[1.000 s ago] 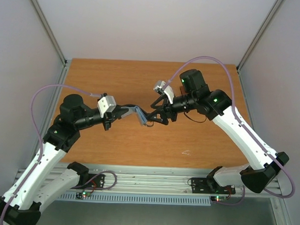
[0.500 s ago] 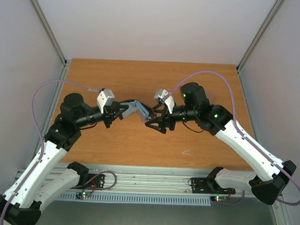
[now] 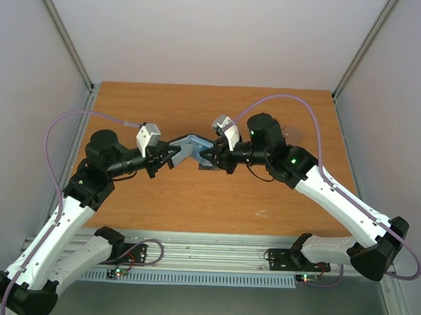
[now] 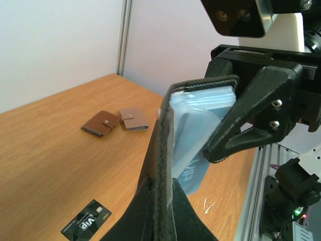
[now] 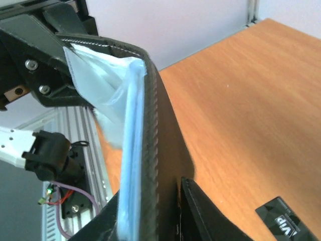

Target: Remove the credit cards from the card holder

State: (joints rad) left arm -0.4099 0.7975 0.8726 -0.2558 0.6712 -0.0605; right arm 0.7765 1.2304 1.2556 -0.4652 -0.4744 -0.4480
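The card holder [image 3: 190, 144] hangs open at mid-frame above the worktop [image 3: 267, 118], left jaws pinching one flap. The right jaws straddle the other, firmly or not I cannot tell. Catching lining instead of a card could yank the holder free.

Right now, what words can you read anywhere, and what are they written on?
"VIP": on the black card lying on the table.
"VIP": faintly, running sideways, on the pale card tucked in the card holder.
A small word beside "VIP" on the black card: too small to read.
Nothing else has readable writing.
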